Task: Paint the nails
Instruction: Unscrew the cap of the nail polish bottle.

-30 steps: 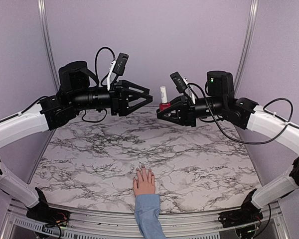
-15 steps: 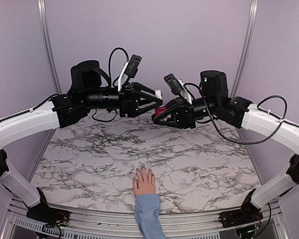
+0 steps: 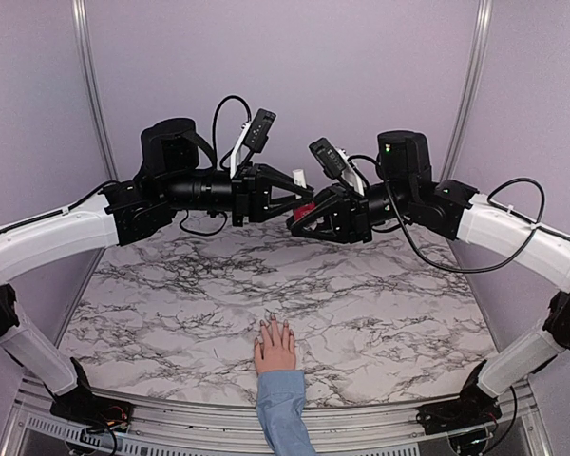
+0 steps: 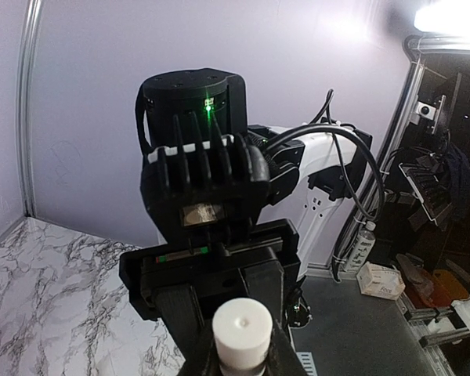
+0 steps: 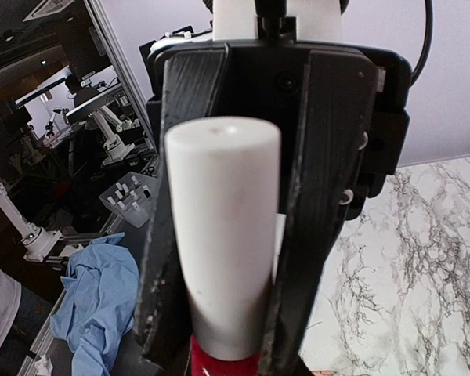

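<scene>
A pale pink hand [image 3: 275,348] in a light blue sleeve [image 3: 284,416] lies flat at the table's near edge. Its nails [image 3: 272,323] are too small to tell their colour. High above the table's far half, my right gripper [image 3: 308,215] is shut on the dark red polish bottle [image 3: 306,210]. My left gripper [image 3: 300,190] faces it, shut on the bottle's white cap [image 3: 299,178]. The left wrist view shows the cap [image 4: 241,333] end-on between my fingers. In the right wrist view, the left gripper's black fingers [image 5: 180,235] clamp the cap [image 5: 225,235] above the red glass [image 5: 227,365].
The marble tabletop [image 3: 380,294] lies well below both grippers. Purple walls close the back and sides, with metal posts [image 3: 87,85] in the corners. Both arm bases [image 3: 85,407] sit at the near edge, either side of the sleeve.
My left arm has swung right to the bottle and its jaws have shut on the white cap. The right gripper has shifted the bottle slightly left. The hand has not moved.
</scene>
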Robot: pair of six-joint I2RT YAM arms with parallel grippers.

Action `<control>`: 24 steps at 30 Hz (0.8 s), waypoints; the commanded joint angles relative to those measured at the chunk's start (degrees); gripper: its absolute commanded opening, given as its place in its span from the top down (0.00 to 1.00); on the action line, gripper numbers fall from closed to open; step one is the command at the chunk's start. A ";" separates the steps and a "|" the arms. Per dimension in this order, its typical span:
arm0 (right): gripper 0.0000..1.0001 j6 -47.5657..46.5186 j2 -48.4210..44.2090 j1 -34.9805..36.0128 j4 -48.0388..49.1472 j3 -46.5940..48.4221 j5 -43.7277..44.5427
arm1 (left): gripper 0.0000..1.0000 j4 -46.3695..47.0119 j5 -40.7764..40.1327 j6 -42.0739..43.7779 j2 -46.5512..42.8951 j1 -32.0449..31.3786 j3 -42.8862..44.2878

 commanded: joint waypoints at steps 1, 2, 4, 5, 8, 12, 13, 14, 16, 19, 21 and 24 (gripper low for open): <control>1.00 -0.12 0.47 0.22 -0.05 2.27 -0.60 | 0.82 2.12 1.07 -0.06 0.10 -0.29 1.47; 1.00 -0.12 0.47 0.26 -0.05 2.25 -0.80 | 0.80 2.14 0.96 0.02 0.06 -0.29 1.49; 1.00 -0.13 0.47 0.29 -0.14 2.15 -0.89 | 0.73 2.15 0.27 0.13 -0.38 -0.15 1.41; 1.00 -0.22 0.47 0.28 -0.18 1.96 -0.91 | 0.71 2.15 -0.15 0.25 -0.68 -0.06 1.27; 1.00 -0.43 0.22 0.23 -0.37 1.43 -0.83 | 0.69 2.15 -0.38 0.19 -1.27 0.38 1.03; 1.00 -0.57 0.21 0.26 -0.58 1.37 -0.74 | 0.69 2.15 0.74 -0.59 -1.31 0.59 1.03; 1.00 -0.53 0.21 0.30 -0.56 1.37 -0.83 | 0.70 2.15 0.98 -0.66 -1.24 0.62 1.03; 1.00 -0.48 0.29 0.44 -0.58 1.37 -0.96 | 0.71 2.15 1.09 -0.84 -1.19 0.58 1.03; 1.00 -0.57 0.38 0.69 -0.62 1.32 -1.33 | 0.74 2.15 1.20 -1.09 -1.12 0.63 1.16; 1.00 -1.07 0.47 1.00 -1.13 1.37 -1.37 | 0.78 2.23 1.89 -1.70 -0.90 0.74 1.44; 1.00 -1.24 0.45 1.14 -1.39 1.45 -1.27 | 0.80 2.23 2.60 -2.07 -0.77 0.75 1.62; 1.00 -1.46 0.55 1.26 -1.71 1.40 -1.35 | 0.75 2.23 2.79 -2.53 -1.01 0.99 1.50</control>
